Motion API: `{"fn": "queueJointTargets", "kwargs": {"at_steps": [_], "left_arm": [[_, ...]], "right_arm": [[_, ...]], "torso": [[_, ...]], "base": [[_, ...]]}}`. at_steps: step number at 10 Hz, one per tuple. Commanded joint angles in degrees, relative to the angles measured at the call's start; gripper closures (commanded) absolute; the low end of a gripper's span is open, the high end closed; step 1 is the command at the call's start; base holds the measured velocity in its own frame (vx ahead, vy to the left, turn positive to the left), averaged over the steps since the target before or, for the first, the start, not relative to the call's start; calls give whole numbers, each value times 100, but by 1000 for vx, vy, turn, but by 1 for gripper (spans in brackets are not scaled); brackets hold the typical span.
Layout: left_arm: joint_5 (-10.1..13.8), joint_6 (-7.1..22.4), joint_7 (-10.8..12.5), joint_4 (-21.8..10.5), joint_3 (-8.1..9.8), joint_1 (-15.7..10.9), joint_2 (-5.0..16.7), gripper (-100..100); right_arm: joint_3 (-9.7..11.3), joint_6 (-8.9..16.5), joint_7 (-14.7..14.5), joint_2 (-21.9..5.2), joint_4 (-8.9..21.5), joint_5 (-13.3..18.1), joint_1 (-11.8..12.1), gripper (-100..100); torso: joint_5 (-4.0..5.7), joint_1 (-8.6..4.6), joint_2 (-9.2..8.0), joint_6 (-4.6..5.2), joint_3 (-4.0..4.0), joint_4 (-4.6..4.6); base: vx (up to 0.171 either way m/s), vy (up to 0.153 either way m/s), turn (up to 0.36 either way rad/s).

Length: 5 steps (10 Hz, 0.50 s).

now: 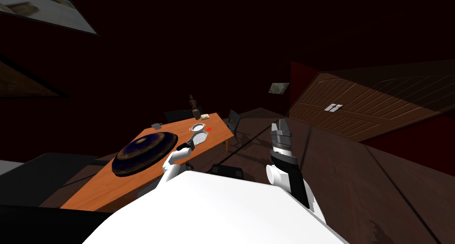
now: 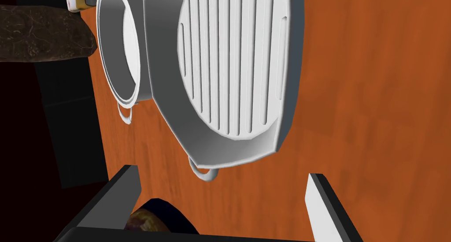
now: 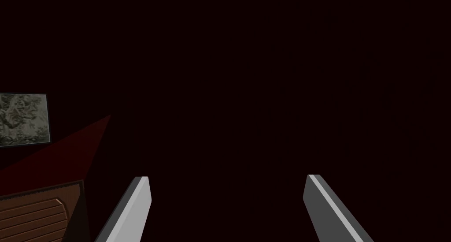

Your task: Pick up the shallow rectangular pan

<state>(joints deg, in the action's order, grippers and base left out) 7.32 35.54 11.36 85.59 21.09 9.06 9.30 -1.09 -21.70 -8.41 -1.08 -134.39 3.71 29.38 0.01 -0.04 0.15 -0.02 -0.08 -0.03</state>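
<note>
My left arm (image 1: 175, 156) is white and round with a dark wrist. My right arm (image 1: 292, 175) is black, with a white ball joint and a grey ribbed ring. My left gripper (image 2: 222, 172) and right gripper (image 3: 225, 176) each have two thin, flat fingers (image 3: 138, 204), light grey with darker sides.

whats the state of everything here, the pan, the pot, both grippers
ribbed pan: upright on the orange table, empty, not gripped
round pot: upright, empty, close beside the ribbed pan
left gripper: fingers open, holding nothing, just short of the ribbed pan
right gripper: fingers open, holding nothing, held up away from the orange table
</note>
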Motion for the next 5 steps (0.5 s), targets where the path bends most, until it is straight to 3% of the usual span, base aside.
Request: {"fn": "queueJointTargets", "kwargs": {"at_steps": [1, 5], "left_arm": [[0, 286, 85, -163, 103, -133, 21, -100], [-7, 871, 280, -560, 337, -424, 70, -100]], "right_arm": [[0, 0, 0, 0, 0, 0, 0, 0], [0, 0, 0, 0, 0, 0, 0, 0]], "torso": [[0, 0, 0, 0, 0, 0], [0, -1, 4, 2, -2, -1]], "base": [[36, -2, -100], [51, -8, -109]]}}
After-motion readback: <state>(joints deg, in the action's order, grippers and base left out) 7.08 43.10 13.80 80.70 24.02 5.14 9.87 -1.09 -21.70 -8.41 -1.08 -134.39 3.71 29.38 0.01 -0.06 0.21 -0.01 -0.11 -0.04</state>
